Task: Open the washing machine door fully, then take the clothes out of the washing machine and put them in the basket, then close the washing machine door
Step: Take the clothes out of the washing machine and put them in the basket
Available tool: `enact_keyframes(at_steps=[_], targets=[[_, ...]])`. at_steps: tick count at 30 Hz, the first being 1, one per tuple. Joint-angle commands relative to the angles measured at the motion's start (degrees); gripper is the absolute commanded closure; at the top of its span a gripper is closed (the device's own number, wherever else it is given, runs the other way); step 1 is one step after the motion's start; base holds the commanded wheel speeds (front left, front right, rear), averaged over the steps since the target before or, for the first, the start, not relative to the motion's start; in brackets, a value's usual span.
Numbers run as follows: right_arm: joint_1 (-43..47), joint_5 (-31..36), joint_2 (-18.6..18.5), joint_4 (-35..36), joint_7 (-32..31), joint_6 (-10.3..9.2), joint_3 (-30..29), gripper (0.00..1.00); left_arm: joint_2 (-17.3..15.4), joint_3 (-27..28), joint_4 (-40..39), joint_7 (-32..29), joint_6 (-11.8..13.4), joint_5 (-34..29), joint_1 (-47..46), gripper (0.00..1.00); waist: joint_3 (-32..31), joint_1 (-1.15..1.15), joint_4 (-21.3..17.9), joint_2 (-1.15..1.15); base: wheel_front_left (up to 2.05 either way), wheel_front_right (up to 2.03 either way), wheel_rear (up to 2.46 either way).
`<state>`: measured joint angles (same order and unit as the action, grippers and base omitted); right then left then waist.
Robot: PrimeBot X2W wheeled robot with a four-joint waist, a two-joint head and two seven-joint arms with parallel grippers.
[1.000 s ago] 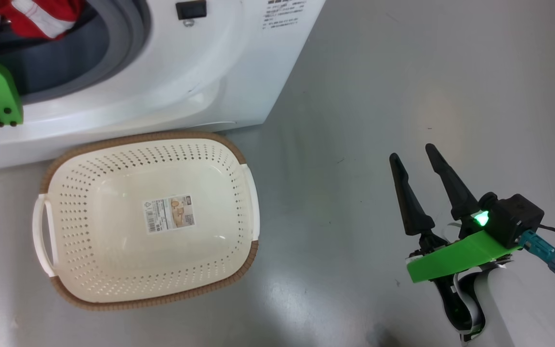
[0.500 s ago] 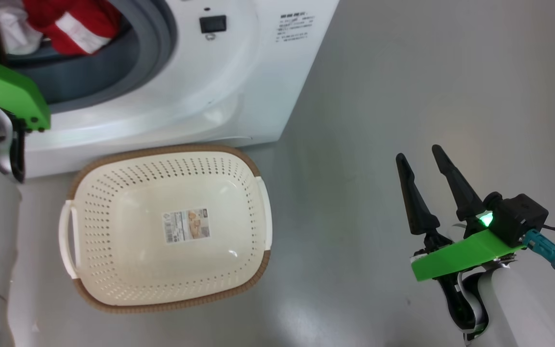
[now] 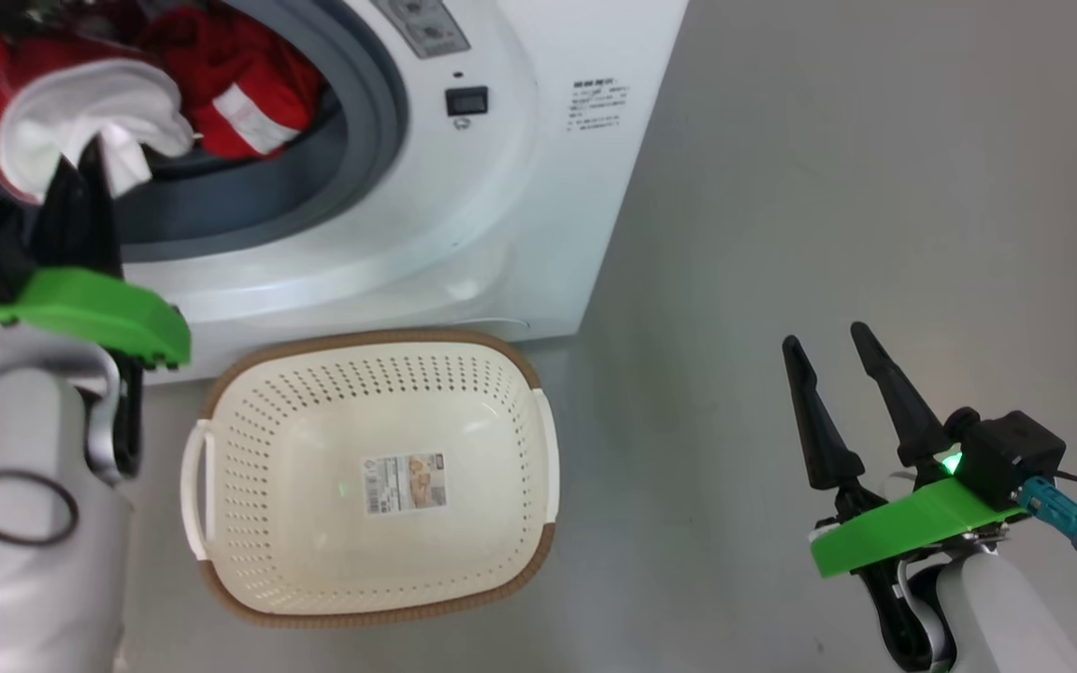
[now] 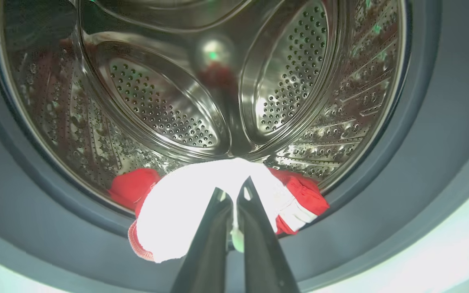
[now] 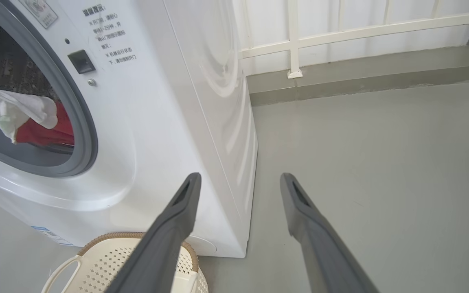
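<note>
Pinching the soft red-and-white clothes [image 4: 185,211] at the mouth of the big white washing machine [image 3: 501,187], my left gripper [image 4: 234,191] squeezes tight; my right gripper [image 3: 826,335] spreads its fingers wide.

Grey floor [image 3: 782,187] carries the washing machine [image 3: 538,187]; the basket [image 3: 370,598] sits on it just before that machine's front.

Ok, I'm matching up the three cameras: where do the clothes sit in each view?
Head view: clothes at top left.
Left wrist view: clothes low centre.
Right wrist view: clothes at the left edge.
Shared landmark: the grey gasket ringing them.
</note>
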<state>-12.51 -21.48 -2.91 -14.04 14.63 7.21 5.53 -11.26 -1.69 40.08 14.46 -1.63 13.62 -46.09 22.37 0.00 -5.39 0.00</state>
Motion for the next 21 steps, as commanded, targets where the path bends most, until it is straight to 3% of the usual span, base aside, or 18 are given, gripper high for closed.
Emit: enact_keyframes(at_steps=[1, 21], targets=[[1.3, 0.5, 0.0, 1.0, 0.4, 0.28, 0.8, 0.0, -1.6, 2.4, -3.8, 0.5, -0.5, -1.1, 2.6, 1.0, -1.9, 0.0, 1.3, 0.0, 0.0, 0.0, 0.0], [2.7, 1.1, 0.0, 1.2, 0.4, 0.28, -0.3, 0.0, 5.1, 10.0, -32.7, 0.5, -3.6, -5.1, 15.8, 1.0, -3.5, 0.0, 3.0, 0.0, 0.0, 0.0, 0.0]])
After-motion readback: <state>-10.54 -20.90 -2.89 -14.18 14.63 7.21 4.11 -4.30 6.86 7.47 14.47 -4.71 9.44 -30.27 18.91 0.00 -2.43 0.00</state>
